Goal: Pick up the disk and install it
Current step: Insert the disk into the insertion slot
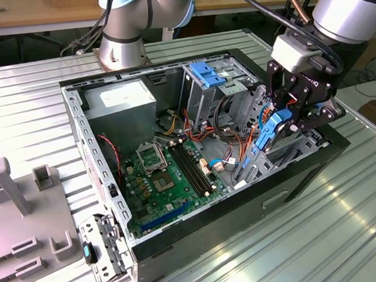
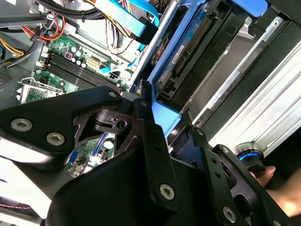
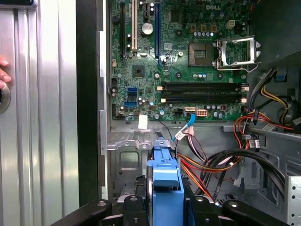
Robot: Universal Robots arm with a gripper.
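Observation:
The disk (image 1: pixel 272 127), a drive edged by a blue plastic carrier, hangs tilted over the drive bay at the side of the open computer case (image 1: pixel 100 179) on the exterior view's right. My gripper (image 1: pixel 297 111) is shut on it from above. In the first wrist view the blue carrier of the disk (image 3: pixel 164 181) stands edge-on between my black fingers (image 3: pixel 134 209), over the bay's metal floor. In the second wrist view the disk (image 2: pixel 188 52) shows its dark underside and connector edge, with a black finger (image 2: pixel 143 113) pressed against its blue frame.
Inside the case lie the green motherboard (image 1: pixel 164 175), a grey power-supply box (image 1: pixel 120 100), a blue bracket (image 1: pixel 209 72) on the upper bay and loose coloured cables (image 3: pixel 211 160). A person's fingers (image 3: pixel 3 74) rest on the ribbed table (image 1: pixel 311 235). Grey fixtures (image 1: pixel 25 210) stand at the exterior view's left.

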